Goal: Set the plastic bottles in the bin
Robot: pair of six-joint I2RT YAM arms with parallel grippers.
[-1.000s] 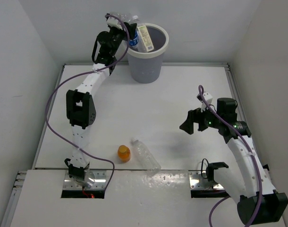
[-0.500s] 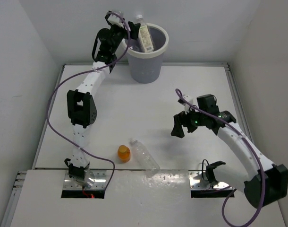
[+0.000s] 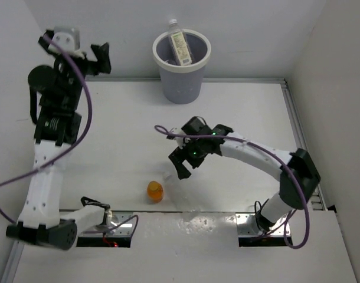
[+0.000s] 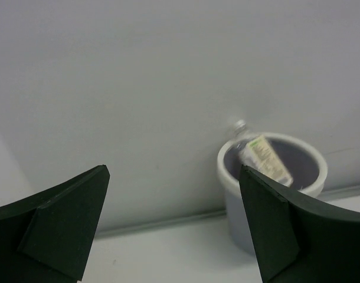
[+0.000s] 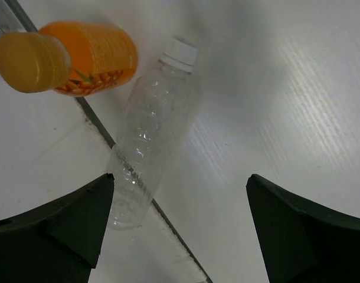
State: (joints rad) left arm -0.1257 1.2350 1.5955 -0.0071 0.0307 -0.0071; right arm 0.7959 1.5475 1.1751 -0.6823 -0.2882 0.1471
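Note:
The bin (image 3: 166, 59) stands at the back middle of the table, and a cream-labelled plastic bottle (image 3: 179, 45) leans out of it neck up. My left gripper (image 3: 101, 59) is raised at the far left, well away from the bin, open and empty. Its wrist view shows the bin (image 4: 228, 177) and that bottle (image 4: 263, 158) beyond the open left gripper (image 4: 173, 169). A squat orange bottle (image 5: 92, 58) stands and a plain clear bottle (image 5: 153, 137) lies near the front edge. My right gripper (image 5: 180, 177) hovers open above them, the clear bottle's base beside its left finger.
A dark seam (image 5: 168, 227) at the table's front edge runs under the clear bottle. In the top view the orange bottle (image 3: 154, 190) stands left of my right gripper (image 3: 181, 166). White walls enclose the table on three sides. A purple cable (image 3: 85, 106) loops off the left arm.
My left gripper opened at the bin's rim, let its bottle go, and swung back to the far left. My right arm swept left and now hangs over the clear bottle.

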